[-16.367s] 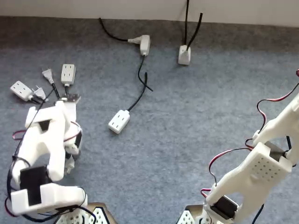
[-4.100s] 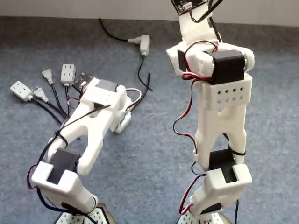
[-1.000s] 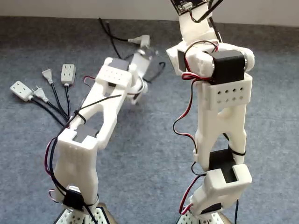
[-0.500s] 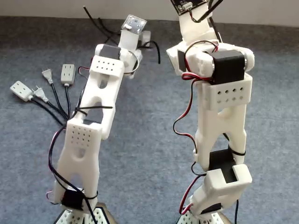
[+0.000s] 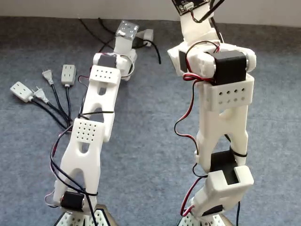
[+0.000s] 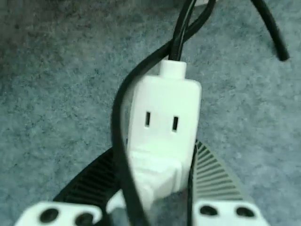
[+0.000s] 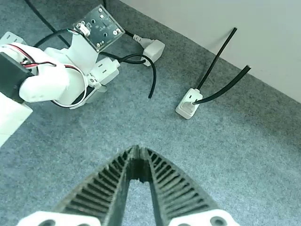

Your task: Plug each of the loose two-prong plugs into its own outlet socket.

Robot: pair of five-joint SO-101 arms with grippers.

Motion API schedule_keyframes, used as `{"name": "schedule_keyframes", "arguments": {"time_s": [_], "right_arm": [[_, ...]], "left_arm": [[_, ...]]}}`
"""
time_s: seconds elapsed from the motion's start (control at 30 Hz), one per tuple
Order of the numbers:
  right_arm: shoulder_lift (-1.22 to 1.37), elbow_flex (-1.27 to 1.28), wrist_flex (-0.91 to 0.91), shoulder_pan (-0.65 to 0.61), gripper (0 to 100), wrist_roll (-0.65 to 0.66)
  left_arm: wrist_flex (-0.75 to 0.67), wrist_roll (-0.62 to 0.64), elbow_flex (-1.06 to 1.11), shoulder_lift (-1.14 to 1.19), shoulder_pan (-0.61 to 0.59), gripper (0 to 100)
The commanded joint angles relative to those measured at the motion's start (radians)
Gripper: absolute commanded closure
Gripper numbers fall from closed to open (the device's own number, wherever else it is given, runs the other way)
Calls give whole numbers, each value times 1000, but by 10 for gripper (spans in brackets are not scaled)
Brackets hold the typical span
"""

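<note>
Within left pincer (image 6: 156,162), socket (image 6: 162,110) lengthwise, cord-end outward

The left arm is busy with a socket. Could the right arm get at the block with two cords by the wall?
Probably yes: the block lies on bare carpet ahead of the right gripper, nothing between, and the left gripper with its socket sits aside. The right gripper is shut.

Outlet socket (image 6: 162,117): white body, two dark slots. Its cord (image 6: 117,127): black. My left claw (image 6: 157,174): black ribbed pads, white mounts. My right claw (image 7: 138,162): same black ribbing. Desk (image 5: 155,136): mottled blue-grey carpet weave. My left arm (image 5: 94,122), right arm (image 5: 225,94): white shells, black servos, red and black wiring. Loose plug (image 7: 154,48): white.
</note>
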Motion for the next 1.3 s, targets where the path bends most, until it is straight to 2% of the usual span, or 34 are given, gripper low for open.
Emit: {"name": "schedule_keyframes", "arguments": {"time_s": [0.0,0.2,0.4,0.53,0.97,1.27], "right_arm": [[-12,-31,36,12,992,11],[-12,-31,35,12,992,11],[-12,-31,35,12,992,11],[-15,-31,35,12,992,11],[-16,-35,38,12,992,11],[-16,-35,38,12,992,8]], "left_arm": [[31,-46,-22,-7,-8,732],[71,-46,-22,-79,-12,725],[160,-5,-22,-165,-13,650],[233,2,-22,-262,-27,635],[359,-5,-22,-472,-229,635],[356,-26,-21,-394,-401,636]]}}
